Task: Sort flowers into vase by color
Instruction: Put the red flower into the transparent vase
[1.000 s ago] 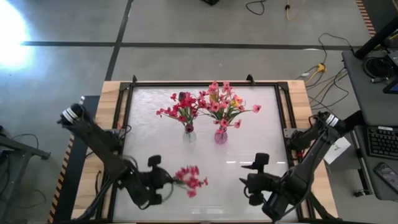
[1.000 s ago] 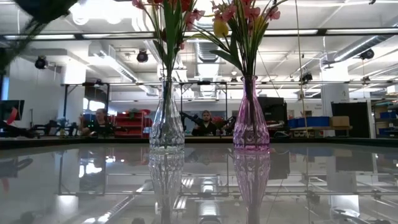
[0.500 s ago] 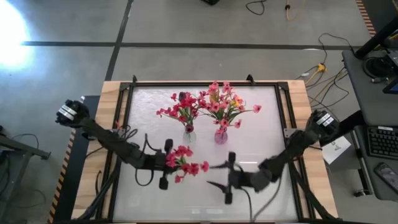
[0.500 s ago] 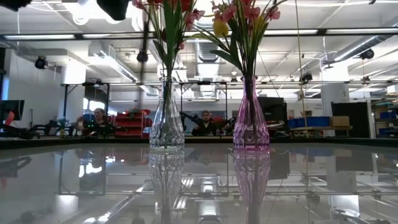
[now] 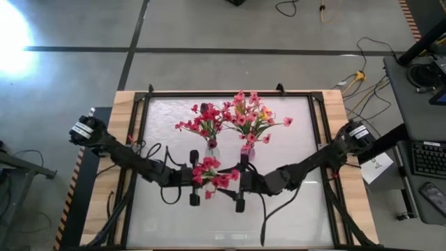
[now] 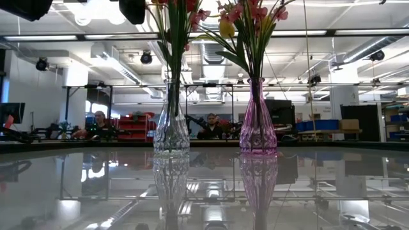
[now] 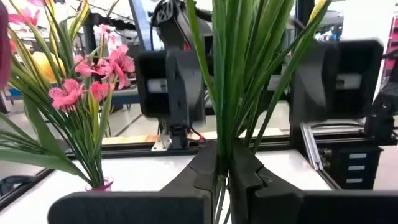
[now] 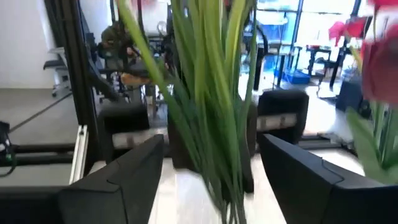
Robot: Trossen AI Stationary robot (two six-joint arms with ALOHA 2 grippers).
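Glossy, mirror-like white table (image 5: 293, 150), rimmed by a black frame and pale wooden borders. Two ribbed glass bottle vases near its middle toward the far edge, side by side and just apart: clear vase (image 6: 171, 131) with dark-red blossoms, pink-tinted vase (image 6: 257, 126) with pink and yellow ones, all stems upright. Held spray (image 5: 211, 177) of dark-red and pink blossoms just in front of the vases, above the tabletop; thin green stems and blade-like leaves bunched, long axis near vertical, blossoms up. Left gripper (image 7: 223, 173) fully closed on the spray's stems low down. Right gripper (image 8: 208, 168) facing it from the opposite side, fingers spread wide to either side of the stems and leaves, not clamped. Both dark arms meeting mid-table. Broad bare surface along the near edge and out to both sides; tight room only between spray and vases.
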